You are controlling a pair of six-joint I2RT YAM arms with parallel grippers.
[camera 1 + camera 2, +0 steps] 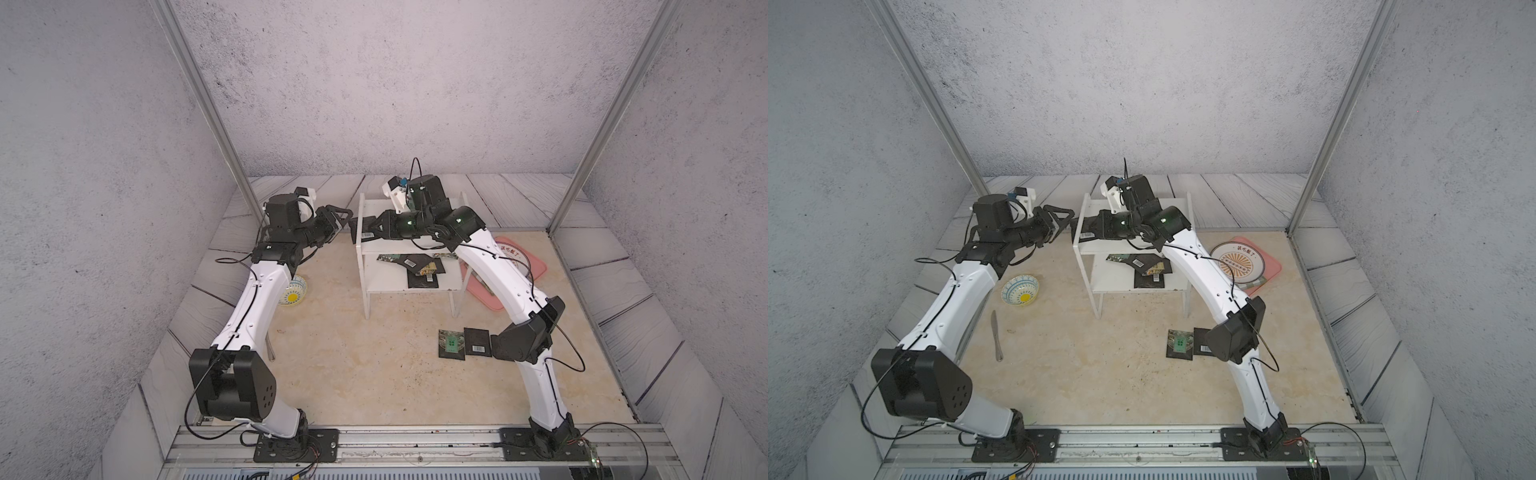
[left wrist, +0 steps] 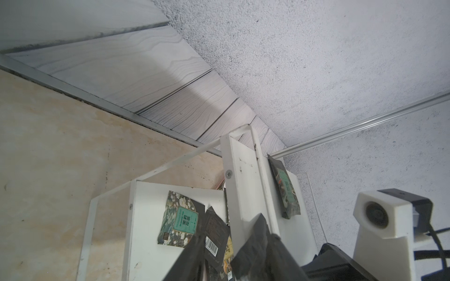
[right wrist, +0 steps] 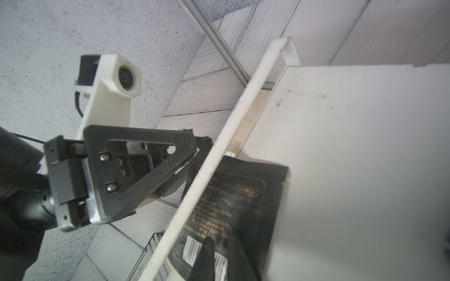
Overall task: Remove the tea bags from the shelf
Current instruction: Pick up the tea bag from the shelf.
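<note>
- a dark tea bag (image 1: 362, 231) is seen lying flat, barcode face up, at the left edge of the shelf (image 1: 409, 286) top tier, one end poking out past the raised side edge (image 3: 219, 155); being square, no long axis can be told.
- the right gripper (image 1: 371, 230) is set on this sachet from the shelf side, its tips nearly together over the barcode; whether the sachet is pinched or only pressed cannot be told.
- the left gripper (image 1: 348, 216) is held just outside the side edge, its jaws a little apart around the protruding end; whether that end is touched cannot be told.
- in the left wrist view a second sachet (image 2: 286, 191) is seen on the top tier, green face up.
- on the lower tier an overlapping heap (image 1: 417, 268) is found; about four bags can be counted, some part hidden.
- two bags lie side by side on the table (image 1: 374, 374) in front of the shelf: one green face up (image 1: 451, 345), one barcode up (image 1: 477, 341).
- one pink tray (image 1: 1268, 266), one bowl (image 1: 1020, 289) and one knife (image 1: 996, 336) are also seen.
</note>
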